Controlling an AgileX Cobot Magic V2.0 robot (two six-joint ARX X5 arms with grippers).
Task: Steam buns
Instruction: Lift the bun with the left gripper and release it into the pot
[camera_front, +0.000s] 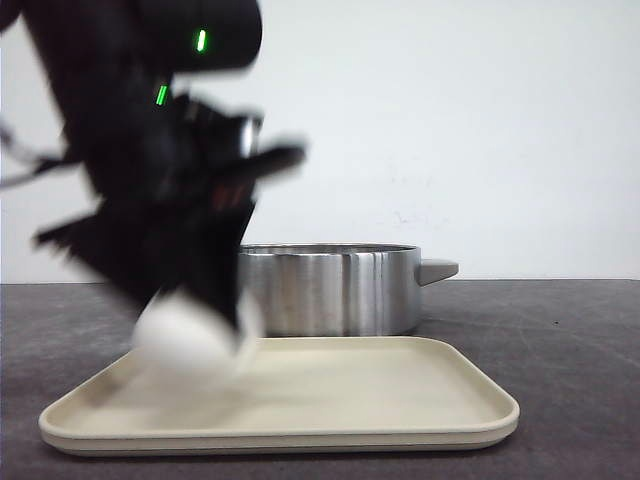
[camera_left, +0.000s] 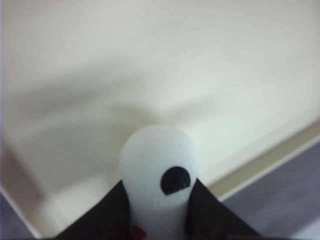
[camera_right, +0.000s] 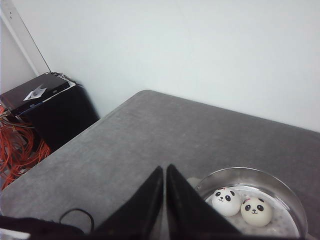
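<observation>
My left gripper (camera_front: 195, 325) is shut on a white panda bun (camera_front: 185, 333), blurred with motion, just above the left part of the cream tray (camera_front: 400, 395). In the left wrist view the squeezed bun (camera_left: 159, 170) stands between the black fingers (camera_left: 210, 215), one black eye showing, over the tray (camera_left: 150, 65). A steel pot (camera_front: 330, 288) stands behind the tray. The right wrist view shows two panda buns (camera_right: 226, 201) (camera_right: 256, 211) lying in the pot (camera_right: 250, 176). My right gripper (camera_right: 165, 172) is shut on nothing, above the grey table beside the pot.
The pot has a grey handle (camera_front: 438, 270) sticking out to the right. A black box (camera_right: 37, 92) and red cables (camera_right: 20, 145) lie beyond the table's edge. A black cable loop (camera_right: 75, 219) hangs from my left arm.
</observation>
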